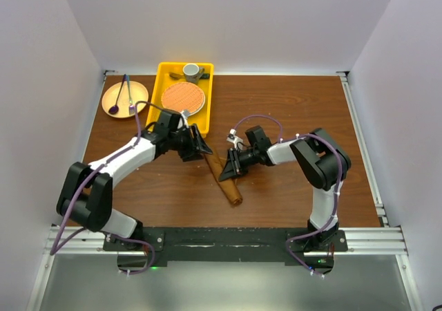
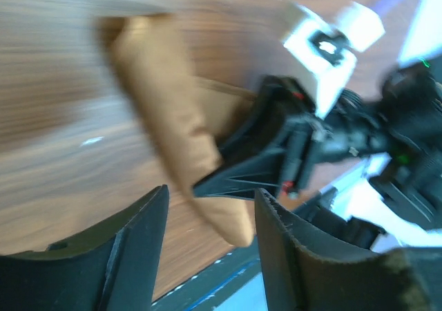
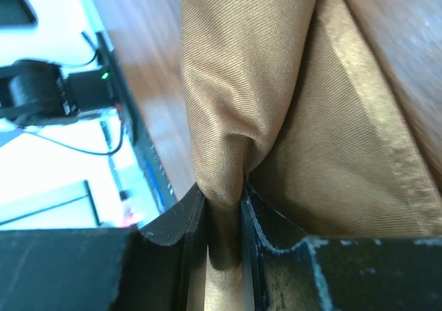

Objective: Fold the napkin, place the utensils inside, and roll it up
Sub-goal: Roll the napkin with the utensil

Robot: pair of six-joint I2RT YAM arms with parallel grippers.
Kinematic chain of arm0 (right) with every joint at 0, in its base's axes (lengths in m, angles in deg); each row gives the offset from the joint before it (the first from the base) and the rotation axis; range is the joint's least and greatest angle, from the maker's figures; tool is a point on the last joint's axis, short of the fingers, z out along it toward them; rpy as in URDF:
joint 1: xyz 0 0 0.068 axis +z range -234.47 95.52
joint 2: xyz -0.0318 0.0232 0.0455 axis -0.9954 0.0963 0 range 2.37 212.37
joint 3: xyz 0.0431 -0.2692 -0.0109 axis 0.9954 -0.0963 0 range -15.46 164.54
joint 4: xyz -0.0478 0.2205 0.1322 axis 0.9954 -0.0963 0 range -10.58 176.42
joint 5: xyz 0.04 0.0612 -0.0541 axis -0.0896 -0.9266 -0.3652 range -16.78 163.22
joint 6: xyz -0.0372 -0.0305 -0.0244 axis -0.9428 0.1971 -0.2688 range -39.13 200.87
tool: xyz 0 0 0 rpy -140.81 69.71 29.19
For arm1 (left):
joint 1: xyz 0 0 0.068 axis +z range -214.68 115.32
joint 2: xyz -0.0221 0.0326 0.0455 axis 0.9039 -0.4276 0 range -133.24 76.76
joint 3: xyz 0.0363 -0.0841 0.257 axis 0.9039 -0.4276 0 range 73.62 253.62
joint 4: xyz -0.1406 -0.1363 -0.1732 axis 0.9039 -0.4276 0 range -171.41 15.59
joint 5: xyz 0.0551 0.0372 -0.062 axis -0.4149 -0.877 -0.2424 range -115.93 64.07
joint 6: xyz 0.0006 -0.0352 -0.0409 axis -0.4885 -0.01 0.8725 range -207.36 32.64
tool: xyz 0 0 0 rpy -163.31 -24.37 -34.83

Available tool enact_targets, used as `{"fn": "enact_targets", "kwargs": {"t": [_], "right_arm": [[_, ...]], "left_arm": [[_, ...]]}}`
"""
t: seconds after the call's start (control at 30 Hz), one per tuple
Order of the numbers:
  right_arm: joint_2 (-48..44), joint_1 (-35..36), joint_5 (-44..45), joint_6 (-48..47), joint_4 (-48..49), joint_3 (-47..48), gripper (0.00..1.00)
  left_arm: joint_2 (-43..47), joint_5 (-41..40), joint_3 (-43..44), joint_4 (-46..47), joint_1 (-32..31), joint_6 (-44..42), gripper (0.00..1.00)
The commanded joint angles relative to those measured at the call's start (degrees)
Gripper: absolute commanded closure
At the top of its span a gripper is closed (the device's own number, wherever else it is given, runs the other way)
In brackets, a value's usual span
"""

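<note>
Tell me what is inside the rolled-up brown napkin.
Only cloth shows: the napkin lies in a narrow roll, one fold pinched by the right gripper. Its layers hide anything within; what it holds cannot be told.

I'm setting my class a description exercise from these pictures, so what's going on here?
Two robot arms are working on a rust-brown cloth napkin, which lies on the wooden table as a narrow, loose roll. The right tool is pinched shut on a fold of the cloth. The left tool hovers open close to it, holding nothing. A yellow plastic tray holding a round orange woven mat sits at the back.
</note>
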Motion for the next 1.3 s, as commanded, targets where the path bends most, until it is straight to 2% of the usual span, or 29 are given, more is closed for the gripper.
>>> {"fn": "enact_targets", "kwargs": {"t": [0.0,0.17,0.37,0.47,0.57,0.67,0.77,0.87,1.03,1.13,1.27], "right_arm": [[1.6,-2.8,-7.2,-3.1,-1.7,-0.7,0.86],[2.4,-3.3,-5.5,-10.5,-9.6,1.8,0.83],[0.3,-3.5,-2.7,-14.0,-14.2,1.4,0.78],[-0.8,-3.4,0.6,-16.4,-18.1,1.8,0.76],[-3.4,-3.3,6.3,-20.0,-25.1,3.1,0.69],[-8.1,-3.3,11.2,-22.0,-33.4,4.7,0.55],[-12.2,-3.2,16.8,-23.5,-39.9,7.1,0.49],[-15.4,-2.7,22.0,-24.6,-44.7,8.0,0.48],[-20.4,-1.1,26.5,-24.3,-46.0,4.3,0.48],[-21.5,1.0,27.9,-21.7,-43.4,-0.3,0.49],[-21.1,4.5,31.5,-15.8,-42.6,-1.2,0.50]], "left_arm": [[-4.8,4.9,-1.3,14.0,-4.5,6.4,0.50],[-9.7,2.6,0.2,18.2,-6.2,7.1,0.65],[-15.6,-0.6,2.4,19.4,-6.2,5.1,0.74],[-17.7,-1.7,2.6,19.6,-6.2,5.6,0.76],[-19.4,-2.7,2.9,20.8,-6.2,4.9,0.76],[-21.1,-2.5,3.0,20.5,-6.1,3.7,0.78],[-21.2,-2.4,2.3,20.5,-6.1,3.5,0.78],[-20.6,-2.1,2.5,20.5,-6.1,3.4,0.78],[-20.4,-1.9,4.5,16.4,-6.0,2.1,0.78],[-20.4,-1.4,5.4,16.1,-6.1,2.0,0.78],[-20.6,-0.8,6.0,15.7,-6.1,2.0,0.78]]}}
